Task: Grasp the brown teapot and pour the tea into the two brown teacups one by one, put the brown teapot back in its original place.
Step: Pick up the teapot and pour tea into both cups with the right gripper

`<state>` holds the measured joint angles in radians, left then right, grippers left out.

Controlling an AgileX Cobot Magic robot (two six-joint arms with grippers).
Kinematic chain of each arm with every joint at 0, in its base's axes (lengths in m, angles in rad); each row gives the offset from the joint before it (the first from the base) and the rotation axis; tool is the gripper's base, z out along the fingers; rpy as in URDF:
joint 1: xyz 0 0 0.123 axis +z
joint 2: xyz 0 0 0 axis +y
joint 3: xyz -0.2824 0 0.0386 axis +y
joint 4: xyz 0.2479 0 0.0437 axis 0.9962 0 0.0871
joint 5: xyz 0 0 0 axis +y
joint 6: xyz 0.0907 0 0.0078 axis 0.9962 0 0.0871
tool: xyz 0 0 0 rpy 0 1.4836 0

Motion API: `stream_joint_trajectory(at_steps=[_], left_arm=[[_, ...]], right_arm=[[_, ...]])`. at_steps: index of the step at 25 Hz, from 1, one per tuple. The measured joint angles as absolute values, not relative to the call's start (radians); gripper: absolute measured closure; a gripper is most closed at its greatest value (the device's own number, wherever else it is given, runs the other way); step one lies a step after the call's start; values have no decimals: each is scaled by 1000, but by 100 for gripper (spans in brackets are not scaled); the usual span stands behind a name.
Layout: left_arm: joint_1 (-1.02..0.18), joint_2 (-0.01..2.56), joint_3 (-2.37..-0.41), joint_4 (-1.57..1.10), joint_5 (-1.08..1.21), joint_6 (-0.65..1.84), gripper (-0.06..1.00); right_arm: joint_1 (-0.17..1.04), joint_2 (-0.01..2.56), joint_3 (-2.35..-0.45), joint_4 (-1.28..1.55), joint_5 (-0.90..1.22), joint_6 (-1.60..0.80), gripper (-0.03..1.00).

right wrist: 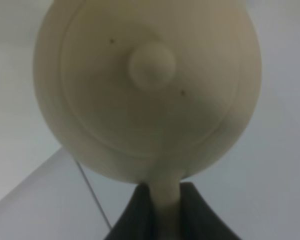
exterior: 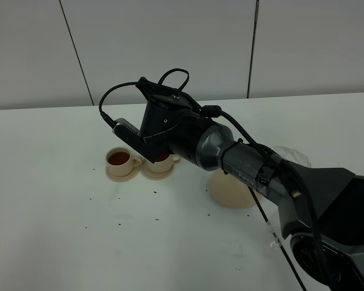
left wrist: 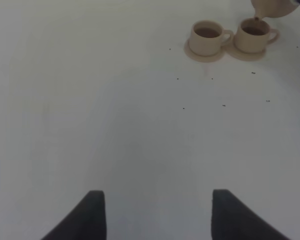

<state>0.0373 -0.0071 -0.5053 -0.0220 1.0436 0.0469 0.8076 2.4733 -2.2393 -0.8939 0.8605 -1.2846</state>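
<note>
The right gripper [right wrist: 166, 212] is clamped on the loop handle of the brown teapot [right wrist: 147, 90], which is tilted with its spout [left wrist: 257, 18] just above the second teacup [left wrist: 252, 36]. Both this cup and the first teacup [exterior: 119, 159] at its 9 o'clock hold tea. The large saucer [exterior: 230, 189] lies at 4 o'clock from the cups, nearer the right arm. The left gripper [left wrist: 157, 215] hangs spread and empty.

white table [exterior: 60, 242] (dark specks scattered), grey wall panels [exterior: 170, 42]
</note>
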Motion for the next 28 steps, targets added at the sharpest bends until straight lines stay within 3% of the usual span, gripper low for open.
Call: stream_joint_trajectory(at_steps=[28], left_arm=[[37,-7,-505,-22,1044,47,41]], right_arm=[[808,2473,-2239,-869,864,-1280,88]])
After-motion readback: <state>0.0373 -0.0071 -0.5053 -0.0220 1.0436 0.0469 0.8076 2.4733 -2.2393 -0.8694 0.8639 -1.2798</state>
